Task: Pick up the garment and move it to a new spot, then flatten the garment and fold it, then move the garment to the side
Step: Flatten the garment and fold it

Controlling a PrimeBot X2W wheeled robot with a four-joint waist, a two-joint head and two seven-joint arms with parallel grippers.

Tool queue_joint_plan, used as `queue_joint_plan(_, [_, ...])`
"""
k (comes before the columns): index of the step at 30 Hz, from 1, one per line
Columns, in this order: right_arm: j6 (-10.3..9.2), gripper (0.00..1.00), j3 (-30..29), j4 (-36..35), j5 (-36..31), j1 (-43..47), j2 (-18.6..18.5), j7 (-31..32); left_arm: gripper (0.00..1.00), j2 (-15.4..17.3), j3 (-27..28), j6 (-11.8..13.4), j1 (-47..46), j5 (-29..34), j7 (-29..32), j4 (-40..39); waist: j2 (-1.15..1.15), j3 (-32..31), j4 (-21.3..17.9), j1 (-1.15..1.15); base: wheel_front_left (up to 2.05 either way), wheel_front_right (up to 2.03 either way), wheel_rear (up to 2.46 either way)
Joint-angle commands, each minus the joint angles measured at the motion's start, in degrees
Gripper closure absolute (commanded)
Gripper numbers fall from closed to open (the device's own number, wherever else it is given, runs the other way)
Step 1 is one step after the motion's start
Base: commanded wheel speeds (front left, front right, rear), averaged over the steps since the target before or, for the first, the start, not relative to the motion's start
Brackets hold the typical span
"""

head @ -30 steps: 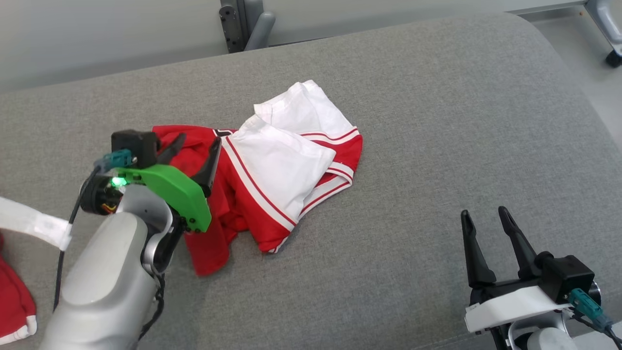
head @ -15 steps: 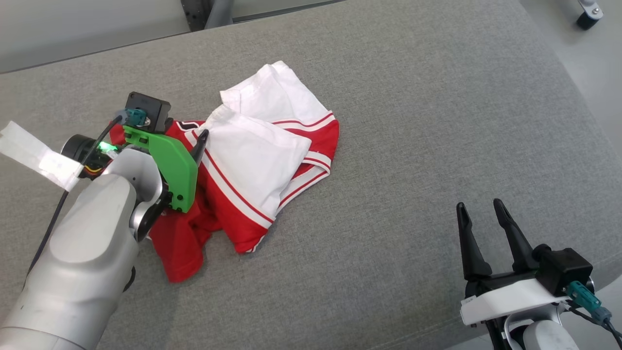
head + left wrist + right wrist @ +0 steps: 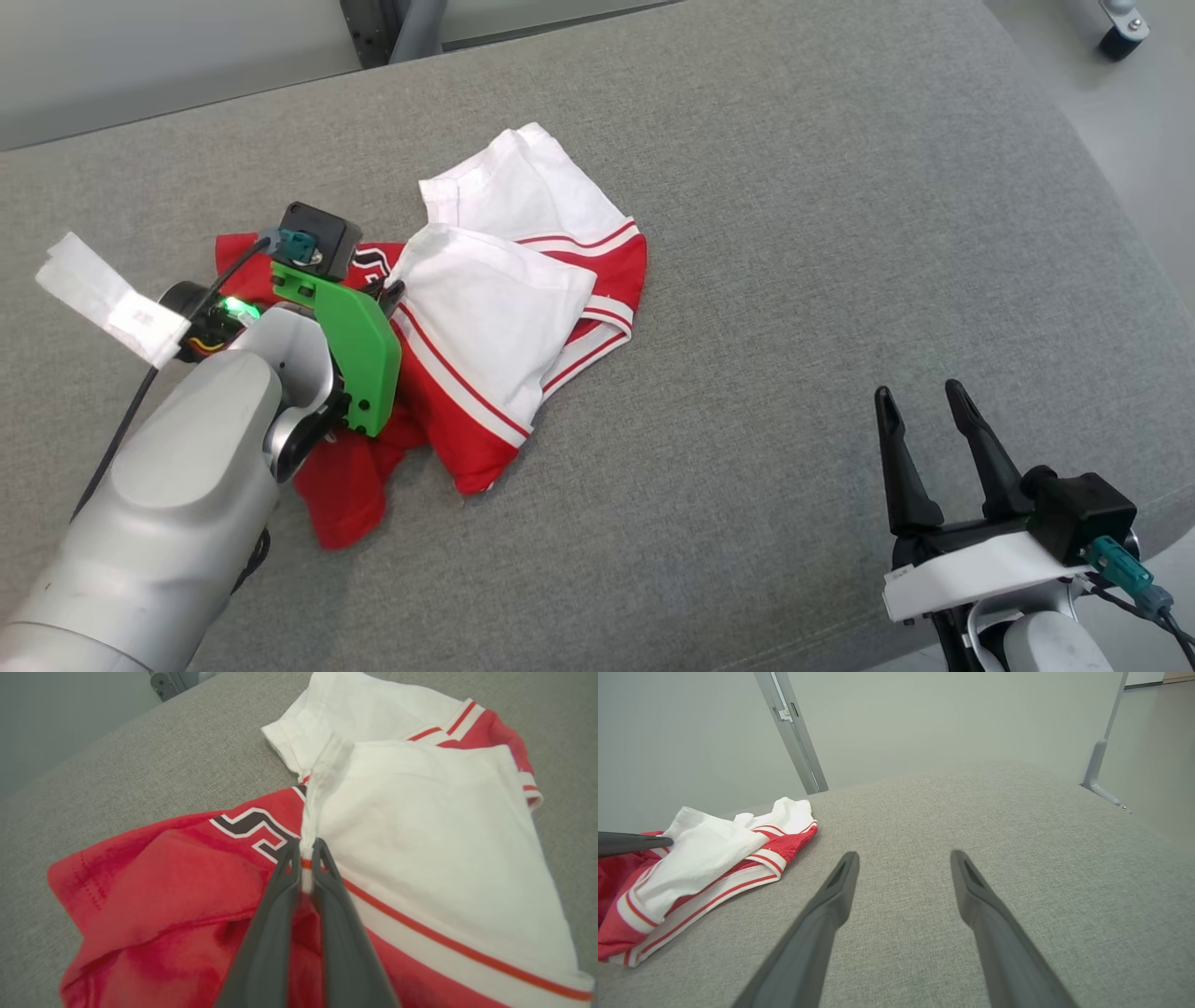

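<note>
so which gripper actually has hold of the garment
The left gripper: it is pinched shut on a raised white fold of the garment. The right gripper stands open over the bare grey cushion, apart from the cloth.

Lab, grey padded table [image 3: 840,233], metal posts [image 3: 796,742]

Item count. Garment [image 3: 504,308]: one, red and white, lying on one grey padded surface [image 3: 794,233]. I carry two grippers, my left gripper [image 3: 306,845] and my right gripper [image 3: 920,399]. Each has two dark fingers [image 3: 980,448], four in all. Teal connectors [image 3: 301,246]: two, one per wrist. Wrist brackets: two, namely one green bracket [image 3: 359,350] and one white bracket [image 3: 971,569]. Paper tag [image 3: 107,299]: one. Caster wheel [image 3: 1116,42]: one.
</note>
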Motion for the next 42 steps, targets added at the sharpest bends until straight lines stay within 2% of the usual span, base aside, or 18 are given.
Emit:
queue_joint_plan(1, [0.00, 0.00, -0.16, 0.08, -0.35, -0.10, -0.14, -0.18, 1.00, 0.64, -0.35, -0.15, -0.09, -0.69, -0.74, -0.33, 0.00, -0.43, 0.30, 0.00, 0.00, 0.00, 0.00])
queue_joint_plan(7, [0.00, 0.00, -0.83, -0.07, -0.65, 0.04, -0.15, -0.18, 1.00, 1.31, 3.02, -0.13, -3.58, -4.71, -5.70, -1.83, 0.00, -1.40, 0.83, 0.00, 0.00, 0.00, 0.00])
queue_joint_plan(11, [0.00, 0.00, -1.50, -0.15, -0.23, 0.80, -0.15, -0.19, 1.00, 2.83, 6.34, 1.53, -8.42, -5.48, -7.69, -5.10, 0.00, -2.13, 1.25, 0.00, 0.00, 0.00, 0.00])
queue_joint_plan(16, [0.00, 0.00, -1.65, -0.15, 0.82, 0.96, -0.13, -0.18, 1.00, 4.64, 7.51, 3.31, -13.14, -4.48, -6.01, -10.56, 0.00, -2.58, 1.10, 0.00, 0.00, 0.00, 0.00])
queue_joint_plan(19, [0.00, 0.00, -1.62, 0.02, 1.15, 0.99, -0.16, -0.19, 1.00, 4.37, 7.85, 5.13, -15.25, -4.07, -4.57, -13.94, 0.00, -2.90, 0.81, 0.00, 0.00, 0.00, 0.00])
queue_joint_plan(24, [0.01, 0.00, -2.62, -0.04, 1.32, 0.80, -0.15, -0.19, 1.00, 0.12, 7.14, 9.79, -14.98, -3.82, -3.90, -19.24, 0.00, -3.78, 0.02, 0.00, 0.00, 0.00, 0.00])
queue_joint_plan(28, [0.00, 0.00, -3.29, -0.24, 1.29, 0.93, -0.13, -0.18, 1.00, -6.14, 4.84, 13.51, -9.74, -4.75, -4.85, -22.37, 0.00, -4.13, -0.82, 0.00, 0.00, 0.00, 0.00])
queue_joint_plan(32, [0.00, 0.00, -3.30, -0.52, 1.06, 0.47, -0.14, -0.19, 1.00, -11.16, 0.70, 15.55, -4.00, -3.76, -6.72, -22.93, 0.00, -3.52, -2.15, 0.00, 0.00, 0.00, 0.00])
queue_joint_plan(36, [0.00, 0.00, -3.23, -0.75, 0.98, -0.04, -0.13, -0.19, 1.00, -15.04, -5.72, 15.92, 1.85, -2.03, -8.99, -20.81, 0.00, -1.92, -3.90, 0.00, 0.00, 0.00, 0.00])
queue_joint_plan(40, [0.00, 0.00, -2.69, -0.97, 1.07, -0.68, -0.14, -0.18, 1.00, -16.64, -9.99, 15.80, 4.79, -1.51, -12.09, -17.97, 0.00, 0.04, -5.21, 0.00, 0.00, 0.00, 0.00])
queue_joint_plan(42, [0.00, 0.00, -1.94, -1.05, 1.23, -1.76, -0.13, -0.19, 1.00, -16.92, -13.51, 14.82, 6.28, -1.92, -14.40, -15.85, 0.00, 1.88, -6.27, 0.00, 0.00, 0.00, 0.00])
